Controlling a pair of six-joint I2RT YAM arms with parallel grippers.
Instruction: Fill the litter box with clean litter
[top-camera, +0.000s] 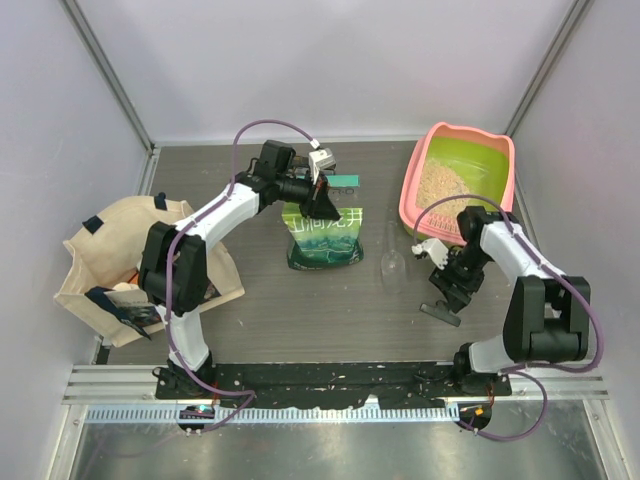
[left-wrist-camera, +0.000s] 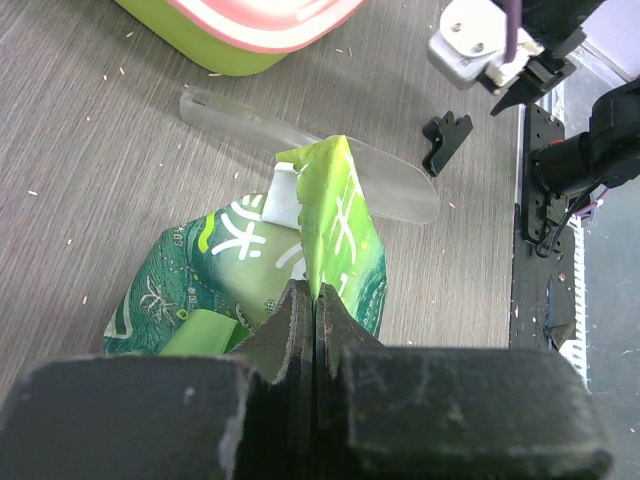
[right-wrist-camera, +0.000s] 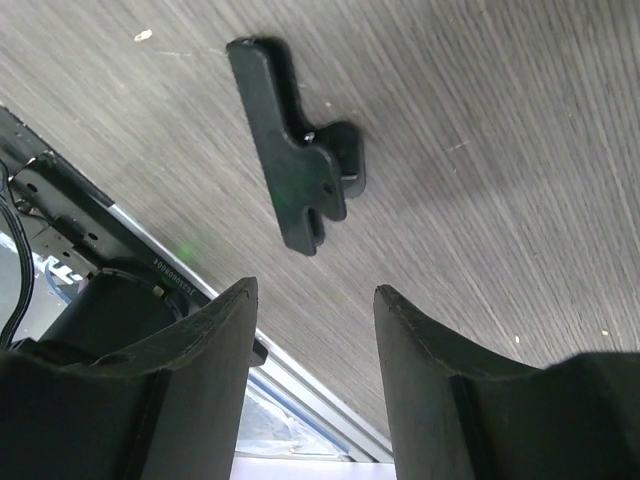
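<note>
Pinched shut in the left gripper (left-wrist-camera: 315, 300) is the green bag's (left-wrist-camera: 345, 225) top edge. The right gripper (right-wrist-camera: 315, 300) hangs open over a black clip (right-wrist-camera: 295, 185). Back right sits the litter box (top-camera: 407, 197), with clean litter (top-camera: 438, 183) seemingly covering its near half.

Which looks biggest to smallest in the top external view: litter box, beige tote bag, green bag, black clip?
1. beige tote bag
2. litter box
3. green bag
4. black clip, clearly smallest
</note>
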